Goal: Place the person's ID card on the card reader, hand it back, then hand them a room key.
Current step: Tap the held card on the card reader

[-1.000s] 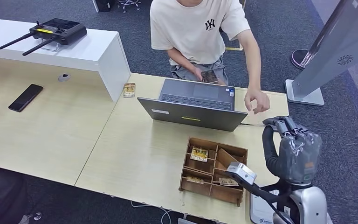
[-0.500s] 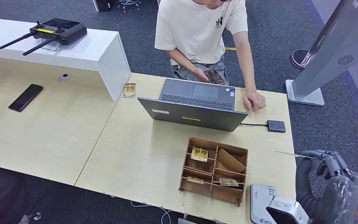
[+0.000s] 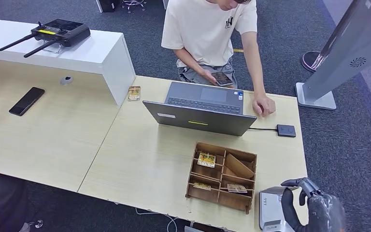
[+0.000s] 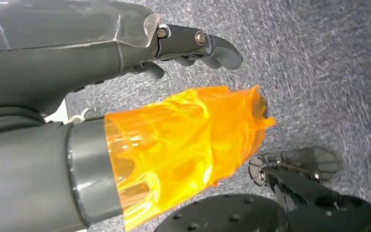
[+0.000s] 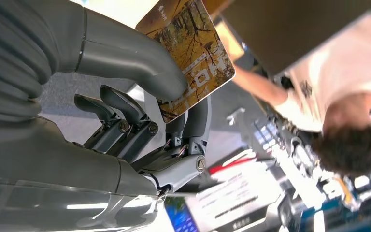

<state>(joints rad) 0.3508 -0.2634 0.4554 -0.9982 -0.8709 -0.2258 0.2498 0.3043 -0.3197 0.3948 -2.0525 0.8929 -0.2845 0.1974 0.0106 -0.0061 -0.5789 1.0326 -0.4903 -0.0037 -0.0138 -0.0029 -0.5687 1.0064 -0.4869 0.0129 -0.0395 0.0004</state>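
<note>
Since a second ago the right hand (image 3: 314, 203) has been pulled back from out by the person's hand (image 3: 263, 105) and dropped low to the table's near right corner, and it's now parked right beside the card reader (image 3: 269, 209). The person's hand has been set down on the table (image 3: 140, 159) next to the laptop (image 3: 200, 108).

A card (image 5: 191, 53) is pinched between the thumb and fingers (image 5: 193, 121) of the right hand, clearly seen in the wrist view, with most of its printed face sticking out past the thumb. Whether it's the ID or a room key can't be told for sure; by the task it's probably the ID being brought to the reader.

The reader lies just inward of the hand, toward the card tray (image 3: 222, 176), so a short sideways move is all that's needed, and the card's flat face should be turned down onto the reader's top.

The left hand (image 4: 193, 46) is hanging over the carpet, nothing held, fingers loosely spread, so the right hand is far nearer.
</note>
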